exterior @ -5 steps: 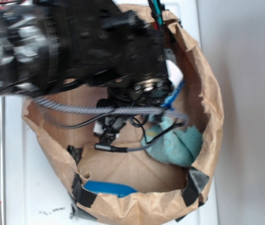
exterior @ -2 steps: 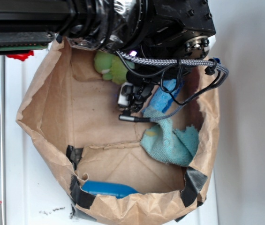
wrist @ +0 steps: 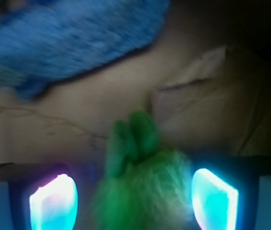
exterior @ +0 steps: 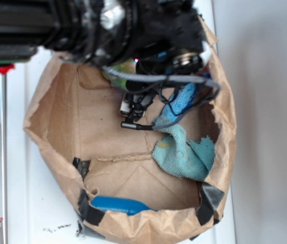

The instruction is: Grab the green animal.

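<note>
end effector (wrist: pixel 134 191) released, wide apart, green animal (wrist: pixel 142 184) between its fingers (wrist: pixel 53 201); bag (exterior: pixel 57 117) wall close ahead

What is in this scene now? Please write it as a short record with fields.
container: brown paper bag, open at the top
target: green animal, fuzzy, between the two glowing fingers
gripper: jaws open, one on each side of the toy, not closed on it
other contents: teal cloth; blue fuzzy thing behind the toy
exterior view: arm hides most of the toy
</note>
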Available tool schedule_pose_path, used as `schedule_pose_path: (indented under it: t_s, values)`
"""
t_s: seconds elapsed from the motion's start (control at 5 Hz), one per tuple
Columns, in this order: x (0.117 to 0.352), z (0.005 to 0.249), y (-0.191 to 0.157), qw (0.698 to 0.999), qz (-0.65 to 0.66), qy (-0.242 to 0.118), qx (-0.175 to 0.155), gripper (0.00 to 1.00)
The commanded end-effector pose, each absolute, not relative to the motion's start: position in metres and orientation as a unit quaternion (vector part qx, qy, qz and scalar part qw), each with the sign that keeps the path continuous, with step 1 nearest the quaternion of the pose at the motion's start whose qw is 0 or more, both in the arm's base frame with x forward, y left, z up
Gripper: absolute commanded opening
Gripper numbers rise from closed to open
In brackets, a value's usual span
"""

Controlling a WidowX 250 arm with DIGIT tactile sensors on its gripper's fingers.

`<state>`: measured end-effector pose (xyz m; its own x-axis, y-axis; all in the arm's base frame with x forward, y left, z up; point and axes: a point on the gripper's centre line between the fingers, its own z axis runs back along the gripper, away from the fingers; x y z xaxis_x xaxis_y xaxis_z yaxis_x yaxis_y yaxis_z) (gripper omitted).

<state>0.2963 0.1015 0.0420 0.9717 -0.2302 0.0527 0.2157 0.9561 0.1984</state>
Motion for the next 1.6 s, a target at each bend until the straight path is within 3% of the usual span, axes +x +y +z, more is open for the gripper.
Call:
schedule_pose_path:
  t_s: [0.0, 0.4, 0.8, 1.0, 1.2, 1.4]
  values:
    - [0.296, 0.027, 0.101, 0.982, -0.099, -0.059, 0.147, 0.00]
    - [0.294, 0.036, 0.098, 0.985, -0.098, -0.068, 0.128, 0.00]
    - [0.277, 0.109, 0.083, 0.993, -0.079, -0.081, 0.042, 0.00]
    - [0.271, 0.152, 0.070, 0.995, -0.078, -0.064, -0.008, 0.00]
    - [0.264, 0.185, 0.055, 0.995, -0.072, -0.058, -0.024, 0.00]
    - [0.258, 0.202, 0.043, 0.994, -0.071, -0.074, -0.025, 0.00]
